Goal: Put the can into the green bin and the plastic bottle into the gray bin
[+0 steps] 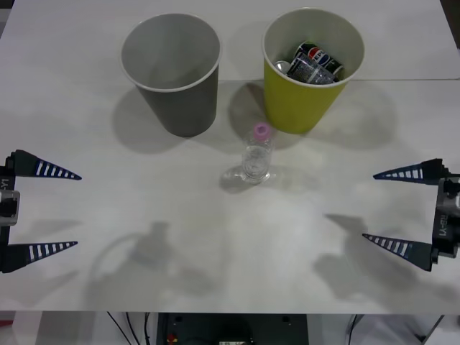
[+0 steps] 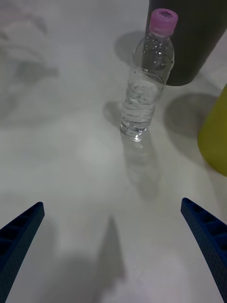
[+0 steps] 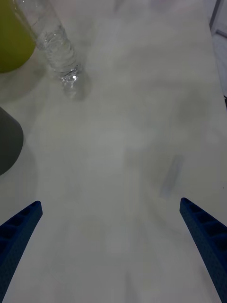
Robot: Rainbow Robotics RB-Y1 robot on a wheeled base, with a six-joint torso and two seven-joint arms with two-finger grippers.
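The clear plastic bottle with a pink cap stands upright in the middle of the table, just in front of the two bins. The gray bin stands at the back left with nothing visible inside. Beside it, the green bin holds the can, lying inside. My left gripper hangs open at the table's left edge, and my right gripper is open at the right edge. Both are well apart from the bottle. The right wrist view shows the gray bin behind the bottle.
The white table spreads wide and bare between the grippers and the bottle. A seam runs across the table behind the bins. Cables and the robot's base show below the front edge.
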